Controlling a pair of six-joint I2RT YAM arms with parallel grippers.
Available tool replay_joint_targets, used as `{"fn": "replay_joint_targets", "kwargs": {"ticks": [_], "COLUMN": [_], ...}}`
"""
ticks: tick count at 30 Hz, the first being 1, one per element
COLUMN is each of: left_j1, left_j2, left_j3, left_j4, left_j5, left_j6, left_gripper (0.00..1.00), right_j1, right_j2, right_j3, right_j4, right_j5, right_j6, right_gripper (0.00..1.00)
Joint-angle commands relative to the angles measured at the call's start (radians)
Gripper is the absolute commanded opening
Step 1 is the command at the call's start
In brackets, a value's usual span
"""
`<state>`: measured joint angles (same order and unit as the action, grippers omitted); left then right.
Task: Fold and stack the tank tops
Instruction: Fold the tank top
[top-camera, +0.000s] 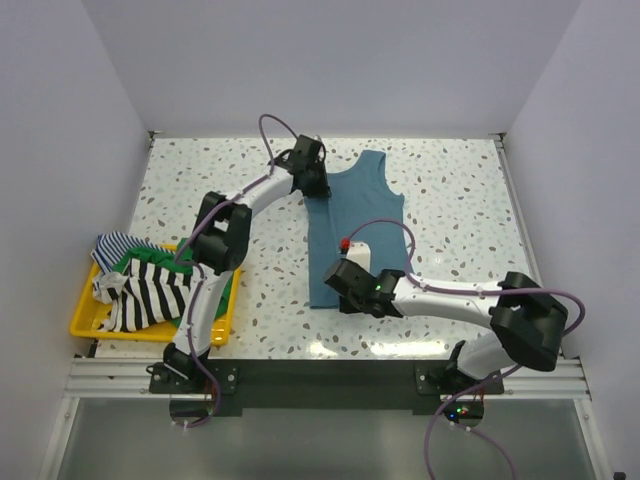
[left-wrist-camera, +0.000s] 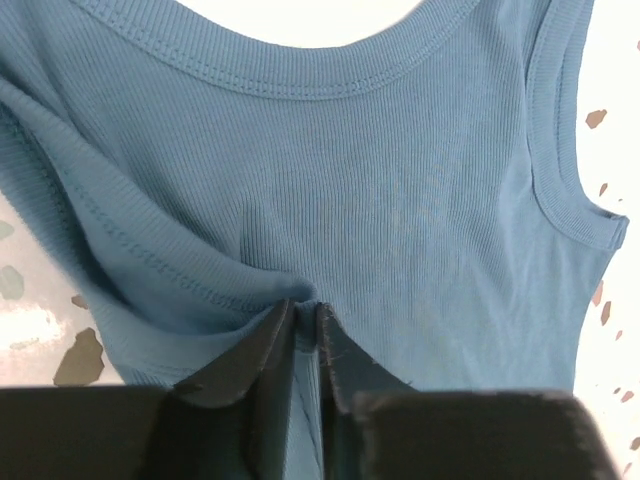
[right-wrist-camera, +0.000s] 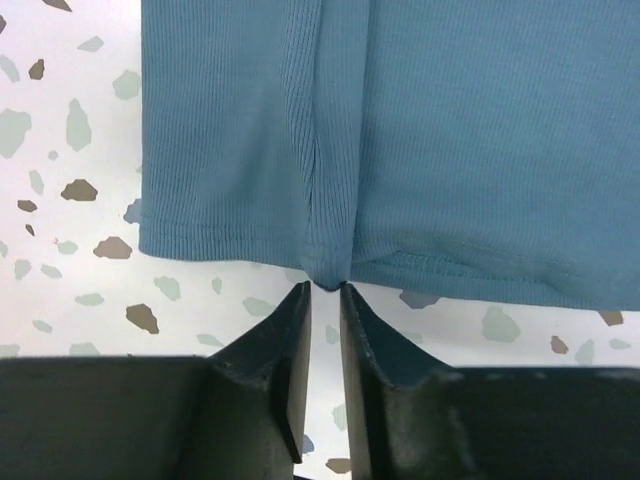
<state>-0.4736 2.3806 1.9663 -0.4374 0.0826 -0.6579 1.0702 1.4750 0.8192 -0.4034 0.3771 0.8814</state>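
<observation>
A teal-blue tank top (top-camera: 355, 225) lies on the speckled table, spread out nearly flat, neck at the far end. My left gripper (top-camera: 318, 188) is at its far left shoulder. In the left wrist view its jaws (left-wrist-camera: 307, 305) stand slightly open, and a raised ridge of the teal cloth (left-wrist-camera: 400, 200) sits between the tips. My right gripper (top-camera: 340, 298) is at the near hem. Its jaws (right-wrist-camera: 322, 288) are narrowly open, and a pucker of the hem (right-wrist-camera: 335, 265) touches the tips. More tank tops lie in the yellow bin: black-and-white striped (top-camera: 150, 295), green (top-camera: 150, 258), thin blue-striped (top-camera: 115, 243).
The yellow bin (top-camera: 85, 322) sits at the near left, beside the left arm's base. White walls close in the table on the left, far and right sides. Bare speckled tabletop (top-camera: 460, 200) lies to the right of the teal top.
</observation>
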Motion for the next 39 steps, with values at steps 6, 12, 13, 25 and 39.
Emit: {"fn": "replay_joint_targets", "kwargs": {"ticks": [6, 12, 13, 25, 39], "left_j1": [0.003, 0.024, 0.026, 0.017, 0.018], "left_j2": [-0.070, -0.158, -0.172, -0.176, -0.024], "left_j3": [0.005, -0.017, -0.020, -0.196, -0.086], "left_j4": [0.120, 0.155, 0.135, 0.106, 0.005], "left_j5": [0.022, -0.024, -0.044, -0.104, -0.227], "left_j6": [0.072, 0.073, 0.060, -0.020, 0.044], "left_gripper": [0.52, 0.57, 0.57, 0.27, 0.28], "right_j1": [-0.001, -0.001, -0.001, -0.027, 0.099], "right_j2": [-0.117, -0.088, -0.076, 0.206, 0.306], "right_j3": [0.035, 0.150, 0.162, 0.265, 0.181], "right_j4": [-0.132, -0.160, -0.150, -0.042, 0.136], "right_j5": [0.127, 0.171, 0.163, 0.111, -0.075], "right_j6": [0.037, -0.051, -0.068, -0.231, -0.294], "right_gripper": [0.34, 0.34, 0.33, 0.26, 0.21]}}
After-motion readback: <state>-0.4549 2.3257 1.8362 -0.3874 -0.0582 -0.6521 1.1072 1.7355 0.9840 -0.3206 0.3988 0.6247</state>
